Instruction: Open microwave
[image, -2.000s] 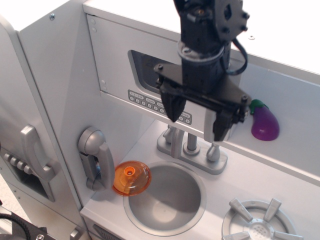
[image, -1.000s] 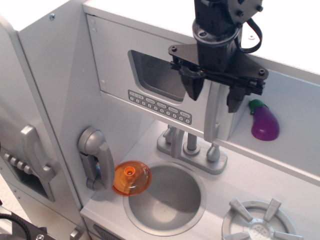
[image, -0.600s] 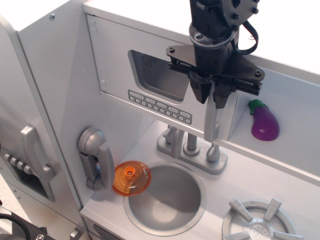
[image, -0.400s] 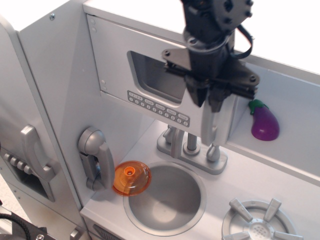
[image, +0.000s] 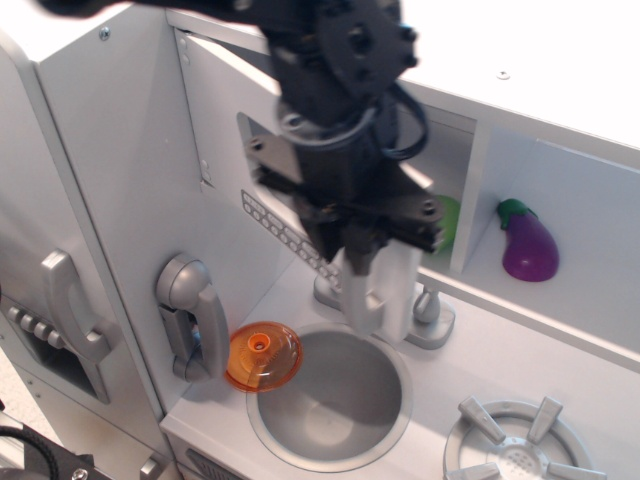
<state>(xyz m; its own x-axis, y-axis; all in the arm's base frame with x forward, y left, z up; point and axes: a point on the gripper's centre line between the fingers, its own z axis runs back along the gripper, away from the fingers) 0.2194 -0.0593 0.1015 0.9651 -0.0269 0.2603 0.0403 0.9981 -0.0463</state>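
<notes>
The grey microwave door (image: 225, 140) stands swung well out from its cabinet, hinged at the left. Its row of small oval buttons (image: 275, 225) shows below the dark window, which my arm mostly hides. My black gripper (image: 362, 250) is shut on the vertical silver bar handle (image: 362, 290) at the door's free edge, above the sink. Inside the opened microwave a green object (image: 447, 222) shows.
A purple toy eggplant (image: 528, 243) lies in the shelf right of the microwave. Below are the round sink (image: 330, 395), faucet base (image: 430, 310), an orange lid (image: 262, 357), a grey toy phone (image: 190, 315) and a burner (image: 515, 450). The lower grey door's curved handle (image: 70, 300) is at left.
My gripper closed on the bar handle, then moved left and towards the camera with it. The microwave door swung open, uncovering the cavity and a green object inside.
</notes>
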